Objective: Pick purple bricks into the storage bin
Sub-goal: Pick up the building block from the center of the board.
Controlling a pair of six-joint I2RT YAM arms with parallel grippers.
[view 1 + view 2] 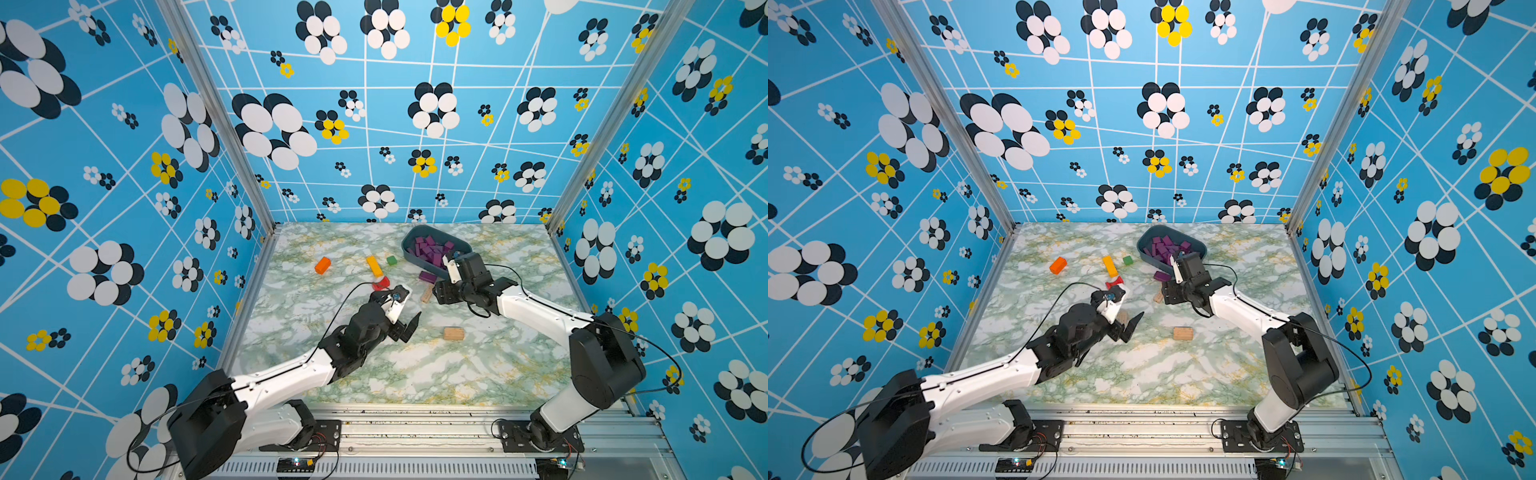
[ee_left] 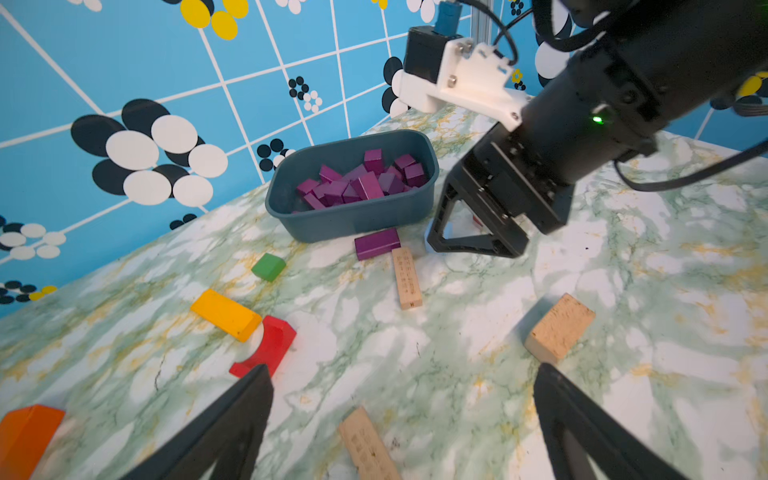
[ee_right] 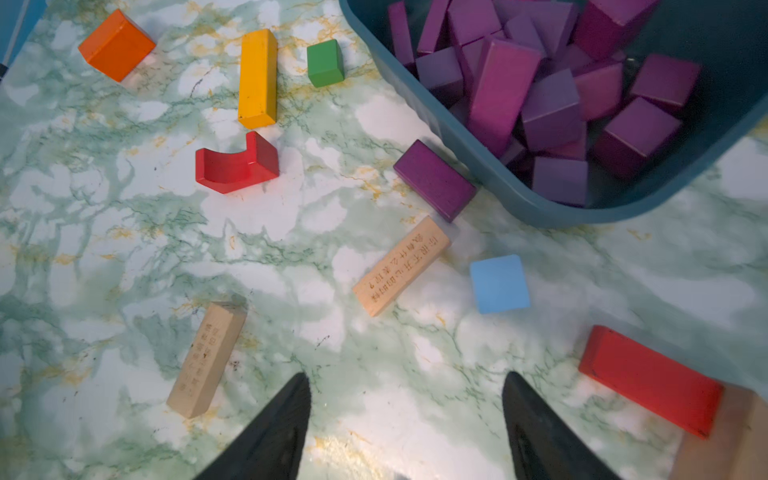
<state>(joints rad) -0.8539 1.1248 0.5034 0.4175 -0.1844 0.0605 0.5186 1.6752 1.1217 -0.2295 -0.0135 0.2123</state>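
A marble-patterned bench (image 1: 457, 374) stands inside a booth with blue flowered walls, and two robot arms reach over it. The storage bin (image 2: 357, 218), a dark teal tub, sits toward the back of the bench. It holds a jumbled heap of purple bricks (image 2: 361, 183). One loose purple brick (image 3: 434, 180) lies on the bench outside the bin, right against its near wall. The end of a tan printed block (image 3: 401, 266) lies just beside that brick.

The right pincer (image 3: 406, 376) hangs low over the bench beside the bin and near the loose brick. Its fingers are spread apart and grasp nothing. The left pincer (image 2: 403, 372) is near the middle of the bench, released wide and empty. A second tan block (image 2: 368, 444) lies below it.

Other blocks lie scattered on the bench:
- an orange block (image 3: 116, 45)
- a yellow bar (image 3: 257, 79)
- a green cube (image 3: 325, 62)
- a red arch (image 3: 237, 162)
- a light-blue square (image 3: 500, 284)
- a red bar (image 3: 648, 380)
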